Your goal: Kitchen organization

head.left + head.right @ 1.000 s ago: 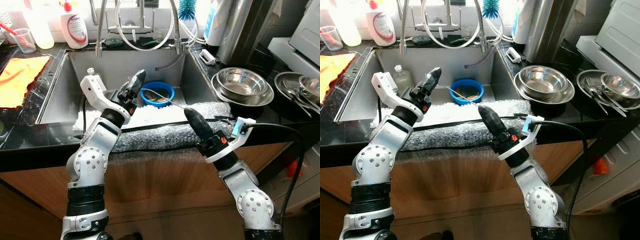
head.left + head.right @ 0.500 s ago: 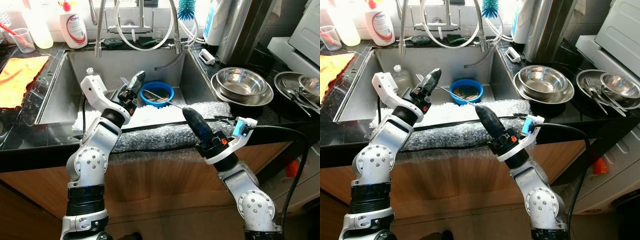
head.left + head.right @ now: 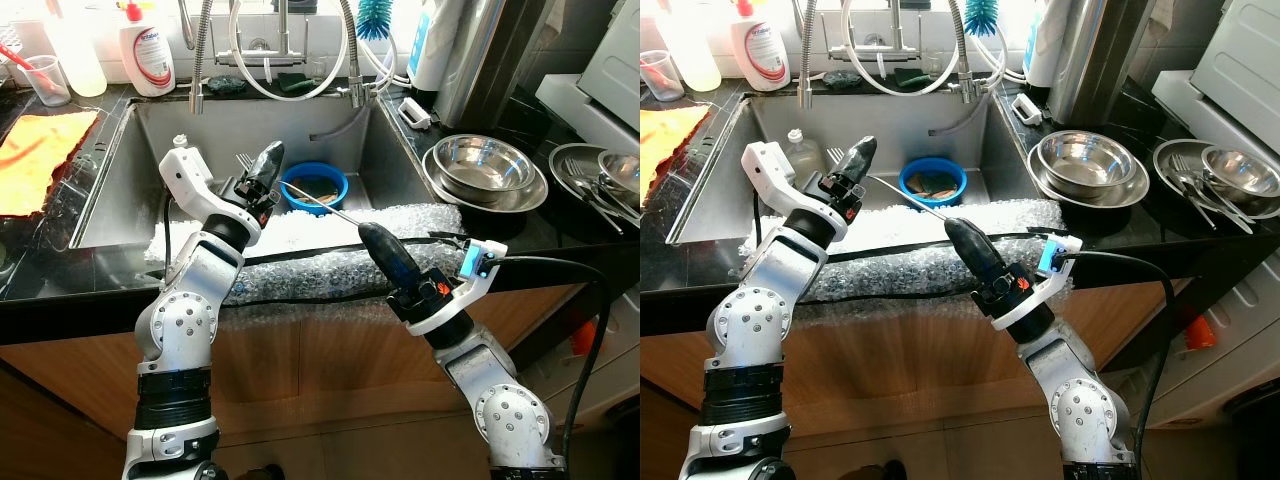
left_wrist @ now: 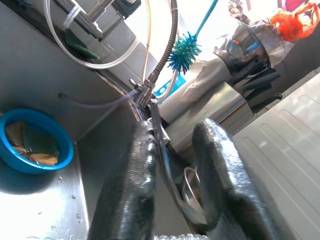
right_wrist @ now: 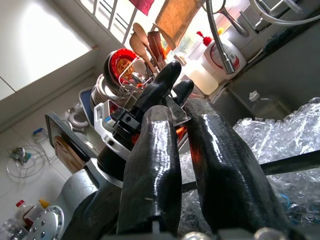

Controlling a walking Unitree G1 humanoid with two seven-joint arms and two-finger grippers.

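Fork (image 3: pixel 318 200) gripped by right tool, above sink (image 3: pixel 120 190) front edge

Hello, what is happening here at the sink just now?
The robot stands at the kitchen sink, holding one long metal utensil in the right gripper. The left gripper is open around the end with fork tines, above the sink beside the blue bowl. The right gripper holds the other end over the bubble wrap that lies across the sink's front edge. Steel bowls wait on the counter to the right.
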